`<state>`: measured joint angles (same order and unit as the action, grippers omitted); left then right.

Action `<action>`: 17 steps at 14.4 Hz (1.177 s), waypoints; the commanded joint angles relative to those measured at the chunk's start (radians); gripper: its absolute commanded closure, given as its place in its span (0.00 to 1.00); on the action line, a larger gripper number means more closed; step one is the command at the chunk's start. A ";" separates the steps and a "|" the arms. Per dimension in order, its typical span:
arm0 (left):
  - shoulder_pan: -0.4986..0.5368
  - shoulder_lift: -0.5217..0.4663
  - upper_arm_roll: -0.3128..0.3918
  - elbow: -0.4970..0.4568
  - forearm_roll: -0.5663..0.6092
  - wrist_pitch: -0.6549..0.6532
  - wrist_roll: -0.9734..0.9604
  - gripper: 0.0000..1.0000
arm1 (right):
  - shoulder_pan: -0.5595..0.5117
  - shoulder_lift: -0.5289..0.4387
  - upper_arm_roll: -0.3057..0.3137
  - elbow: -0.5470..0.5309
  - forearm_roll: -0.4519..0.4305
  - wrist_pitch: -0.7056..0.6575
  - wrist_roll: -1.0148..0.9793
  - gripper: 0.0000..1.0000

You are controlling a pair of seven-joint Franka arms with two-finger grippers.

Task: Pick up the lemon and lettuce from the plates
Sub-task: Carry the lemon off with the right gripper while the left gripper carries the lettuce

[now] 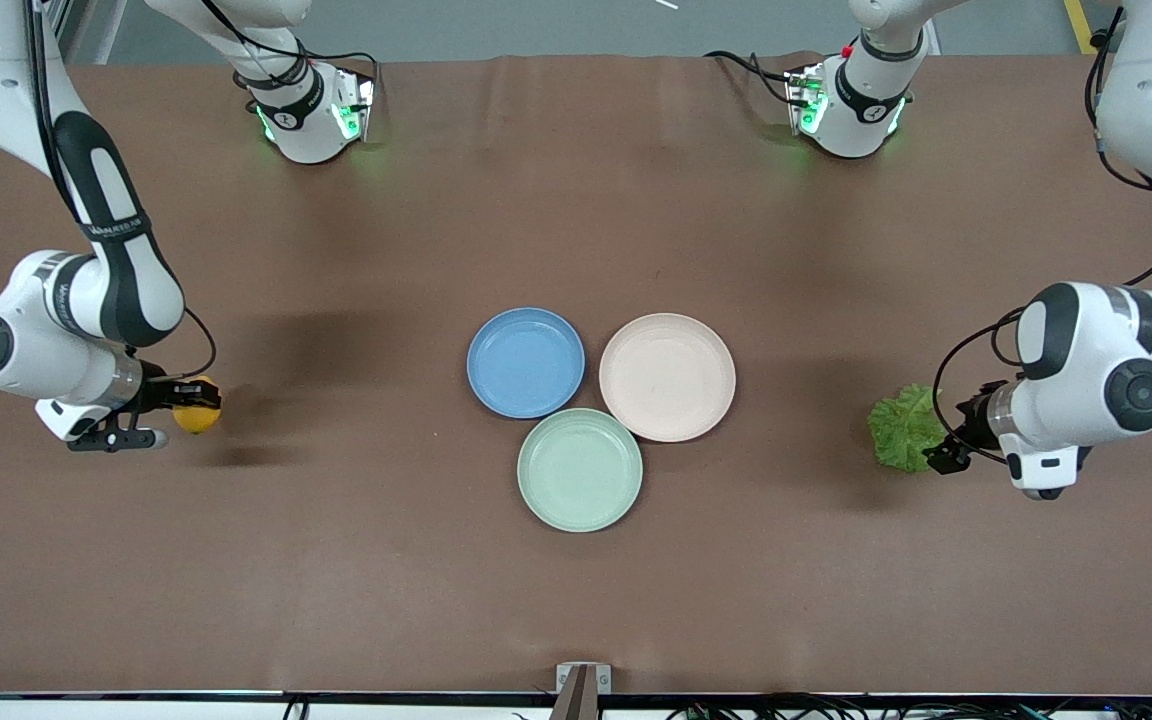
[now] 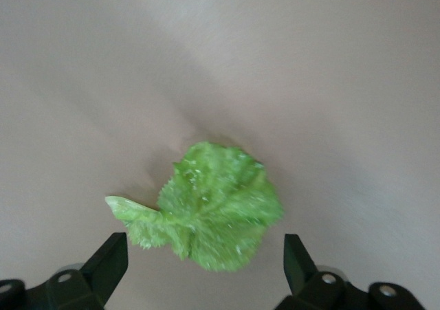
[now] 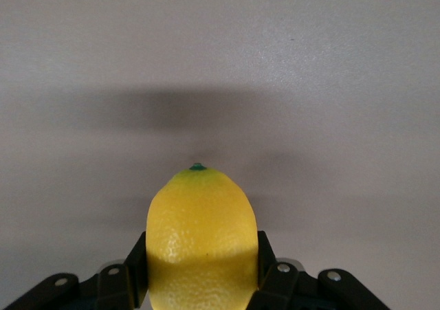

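The yellow lemon [image 1: 198, 416] is gripped between my right gripper's [image 1: 179, 404] fingers, low over the brown table at the right arm's end; the right wrist view shows the lemon [image 3: 201, 214] filling the shut right gripper [image 3: 201, 258]. The green lettuce [image 1: 903, 428] lies flat on the table at the left arm's end. My left gripper [image 1: 941, 456] is open well above it; in the left wrist view the lettuce [image 2: 216, 203] sits ahead of the spread left gripper [image 2: 206, 241]. The blue plate [image 1: 526, 362] and the cream plate [image 1: 667, 376] stand empty at the table's middle.
A pale mint-green plate [image 1: 580, 469] stands empty, touching the other two and nearer to the front camera. The two arm bases [image 1: 311, 110] [image 1: 851, 105] stand along the table's top edge. Bare brown tabletop [image 1: 356, 520] surrounds the plates.
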<state>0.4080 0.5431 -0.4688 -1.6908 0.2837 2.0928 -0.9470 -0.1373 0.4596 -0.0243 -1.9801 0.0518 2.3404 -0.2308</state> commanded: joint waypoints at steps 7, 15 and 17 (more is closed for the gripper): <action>0.008 -0.126 -0.050 0.246 0.002 -0.404 0.359 0.00 | -0.008 0.054 0.012 0.003 -0.006 0.074 0.004 0.29; 0.009 -0.296 -0.050 0.250 -0.026 -0.531 0.517 0.00 | -0.005 -0.186 0.014 0.009 -0.006 -0.202 0.018 0.00; 0.008 -0.330 -0.050 0.252 -0.034 -0.531 0.566 0.00 | 0.001 -0.286 0.020 0.010 -0.006 -0.294 0.059 0.00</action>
<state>0.4099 0.2673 -0.5171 -1.4302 0.2706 1.5799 -0.4350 -0.1360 0.3023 -0.0198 -1.9243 0.0519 2.1161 -0.2171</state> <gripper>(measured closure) 0.000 0.000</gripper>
